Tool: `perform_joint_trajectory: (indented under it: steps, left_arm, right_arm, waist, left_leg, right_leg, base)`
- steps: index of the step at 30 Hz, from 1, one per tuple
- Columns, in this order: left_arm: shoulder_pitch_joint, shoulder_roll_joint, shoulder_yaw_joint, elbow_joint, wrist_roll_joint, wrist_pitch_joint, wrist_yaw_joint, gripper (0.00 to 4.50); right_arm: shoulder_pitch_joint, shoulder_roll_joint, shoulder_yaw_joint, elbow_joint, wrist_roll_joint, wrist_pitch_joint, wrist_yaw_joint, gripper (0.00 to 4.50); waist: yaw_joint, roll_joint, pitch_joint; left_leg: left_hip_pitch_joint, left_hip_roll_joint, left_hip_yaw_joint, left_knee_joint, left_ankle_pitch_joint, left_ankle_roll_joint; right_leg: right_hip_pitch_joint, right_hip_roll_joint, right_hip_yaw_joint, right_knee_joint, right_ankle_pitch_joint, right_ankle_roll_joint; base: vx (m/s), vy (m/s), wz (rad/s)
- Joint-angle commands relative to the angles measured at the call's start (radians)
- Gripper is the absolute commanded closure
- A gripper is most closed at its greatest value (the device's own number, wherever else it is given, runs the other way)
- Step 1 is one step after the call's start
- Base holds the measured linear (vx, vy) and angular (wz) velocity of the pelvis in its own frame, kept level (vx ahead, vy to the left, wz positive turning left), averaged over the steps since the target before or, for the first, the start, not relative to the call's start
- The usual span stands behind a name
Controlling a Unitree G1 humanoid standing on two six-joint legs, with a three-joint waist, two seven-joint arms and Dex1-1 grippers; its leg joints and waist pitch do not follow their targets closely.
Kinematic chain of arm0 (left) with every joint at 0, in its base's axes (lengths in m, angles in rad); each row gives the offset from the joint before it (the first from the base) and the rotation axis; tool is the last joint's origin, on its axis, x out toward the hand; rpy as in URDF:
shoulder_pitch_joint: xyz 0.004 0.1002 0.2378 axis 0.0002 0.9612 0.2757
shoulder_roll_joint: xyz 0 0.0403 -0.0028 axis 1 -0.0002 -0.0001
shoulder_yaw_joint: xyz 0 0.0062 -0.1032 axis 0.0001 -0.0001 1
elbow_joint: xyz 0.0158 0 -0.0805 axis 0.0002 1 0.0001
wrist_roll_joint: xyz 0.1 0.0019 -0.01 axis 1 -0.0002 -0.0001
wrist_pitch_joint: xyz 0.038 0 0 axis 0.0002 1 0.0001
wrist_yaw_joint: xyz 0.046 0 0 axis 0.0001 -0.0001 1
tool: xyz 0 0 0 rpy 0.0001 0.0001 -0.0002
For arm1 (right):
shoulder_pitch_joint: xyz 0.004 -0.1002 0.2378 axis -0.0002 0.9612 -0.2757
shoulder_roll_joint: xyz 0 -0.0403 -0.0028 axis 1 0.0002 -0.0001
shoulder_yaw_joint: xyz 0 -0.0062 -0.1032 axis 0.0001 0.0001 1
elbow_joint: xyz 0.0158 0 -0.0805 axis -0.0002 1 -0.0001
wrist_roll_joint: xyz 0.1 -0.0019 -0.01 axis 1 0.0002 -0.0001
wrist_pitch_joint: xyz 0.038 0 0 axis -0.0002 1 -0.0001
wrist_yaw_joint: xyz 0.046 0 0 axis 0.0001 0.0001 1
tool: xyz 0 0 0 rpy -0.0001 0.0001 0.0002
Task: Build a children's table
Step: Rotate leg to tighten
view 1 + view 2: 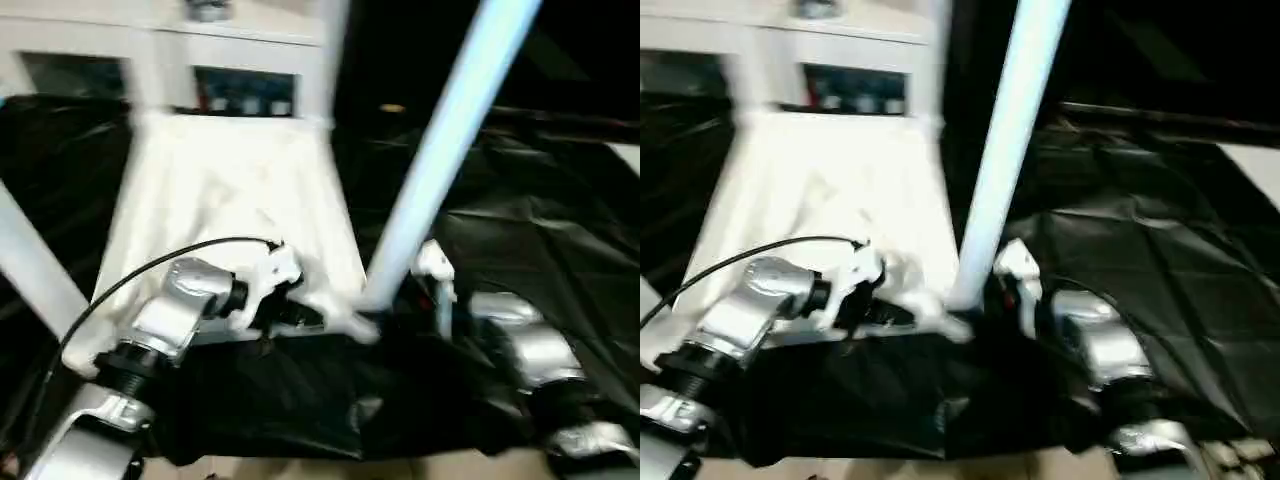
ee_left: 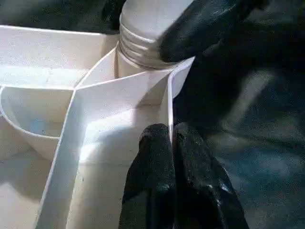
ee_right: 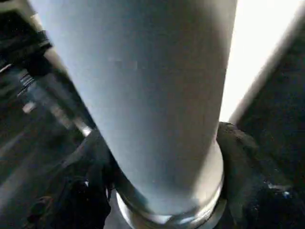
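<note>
The white tabletop (image 1: 230, 190) lies upside down on a black cloth, ribs facing up. A long white leg (image 1: 445, 130) rises slanted from its near right corner. The leg's threaded end (image 2: 138, 43) sits in the round corner socket with its ridges still showing. My right gripper (image 1: 402, 312) is shut around the base of this leg, one black finger (image 3: 81, 191) on each side. My left gripper (image 2: 170, 138) is shut on the tabletop's thin rim wall (image 2: 167, 100) just beside that socket.
Three other legs stand from the tabletop: near left (image 1: 30, 265), far left (image 1: 140, 70), far right (image 1: 330, 50). A white cabinet with glass doors (image 1: 240, 95) stands behind. The black cloth (image 1: 540, 220) spreads to the right, with pale floor (image 1: 300, 470) at the front.
</note>
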Motion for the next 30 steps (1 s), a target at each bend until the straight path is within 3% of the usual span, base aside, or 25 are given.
perform_joint_trajectory:
  steps: [1, 6, 8, 11, 13, 14, 17, 23, 30]
  left_arm:
    - [0.012, -0.079, -0.012, -0.033, -0.006, 0.047, 0.089, 4.50]
    - [0.007, -0.147, -0.011, -0.047, 0.017, 0.120, 0.202, 4.50]
    - [0.005, -0.167, -0.012, -0.058, 0.014, 0.144, 0.229, 4.50]
    - [0.005, -0.167, -0.013, -0.063, 0.009, 0.146, 0.220, 4.50]
    - [0.007, -0.149, -0.019, -0.068, 0.001, 0.132, 0.183, 4.50]
    - [0.006, -0.145, -0.019, -0.066, 0.001, 0.130, 0.176, 4.50]
    - [0.002, -0.119, -0.023, -0.062, -0.002, 0.119, 0.135, 4.50]
    - [-0.026, -0.024, -0.042, -0.019, -0.026, 0.023, -0.066, 4.50]
    - [-0.040, 0.015, -0.053, -0.003, -0.051, -0.006, -0.177, 4.50]
  right_arm:
    - [-0.029, 0.076, -0.002, 0.062, -0.022, 0.006, -0.137, 1.78]
    - [-0.070, 0.155, -0.011, 0.133, -0.054, -0.005, -0.280, 1.78]
    - [-0.084, 0.179, -0.007, 0.146, -0.052, -0.024, -0.287, 1.08]
    - [-0.089, 0.174, 0.003, 0.129, -0.048, -0.031, -0.238, 0.87]
    - [-0.084, 0.143, 0.023, 0.109, -0.058, -0.044, -0.174, 0.74]
    - [-0.082, 0.134, 0.030, 0.105, -0.061, -0.049, -0.157, 0.63]
    - [-0.072, 0.086, 0.052, 0.083, -0.063, -0.060, -0.071, 0.63]
    - [-0.012, -0.068, 0.097, -0.046, -0.004, -0.032, 0.260, 0.63]
    - [0.020, -0.141, 0.132, -0.090, 0.016, -0.008, 0.405, 0.63]
  waist:
    - [0.003, -0.002, -0.051]
    - [-0.004, 0.002, -0.054]
    - [-0.005, 0.003, -0.054]
    - [0.000, 0.006, -0.057]
    - [0.002, 0.005, -0.056]
    - [0.005, 0.010, -0.057]
    - [0.008, 0.007, -0.055]
    - [0.020, 0.006, -0.053]
    - [0.037, 0.007, -0.053]
  left_leg:
    - [0.001, -0.006, 0.016, -0.074, -0.207, 0.010]
    - [0.000, -0.007, 0.017, -0.072, -0.165, 0.011]
    - [0.001, -0.007, 0.018, -0.071, -0.168, 0.018]
    - [0.002, -0.009, 0.019, -0.068, -0.136, 0.038]
    - [0.001, -0.009, 0.019, -0.067, -0.126, 0.050]
    - [0.002, -0.010, 0.019, -0.066, -0.131, 0.054]
    - [0.002, -0.009, 0.021, -0.066, -0.149, 0.060]
    - [0.008, -0.005, 0.022, -0.065, -0.167, 0.087]
    - [0.009, -0.004, 0.022, -0.066, -0.164, 0.081]
  right_leg:
    - [0.040, -0.019, 0.011, -0.074, -0.234, -0.199]
    - [0.041, -0.016, 0.010, -0.067, -0.160, -0.212]
    - [0.041, -0.015, 0.010, -0.067, -0.142, -0.218]
    - [0.044, -0.012, 0.010, -0.062, -0.069, -0.228]
    - [0.046, -0.011, 0.009, -0.061, -0.045, -0.236]
    - [0.048, -0.012, 0.009, -0.061, -0.044, -0.239]
    - [0.047, -0.013, 0.010, -0.063, -0.061, -0.241]
    - [0.043, -0.012, 0.010, -0.063, -0.060, -0.254]
    - [0.044, -0.015, 0.009, -0.060, -0.054, -0.266]
  base:
    - [0.000, 0.000, 0.00]
    - [0.000, 0.000, 0.00]
    - [0.000, 0.000, 0.00]
    - [0.000, 0.000, 0.00]
    - [0.000, 0.000, 0.00]
    - [0.000, 0.000, 0.00]
    - [0.000, 0.000, 0.00]
    - [0.000, 0.000, 0.00]
    - [0.000, 0.000, 0.00]
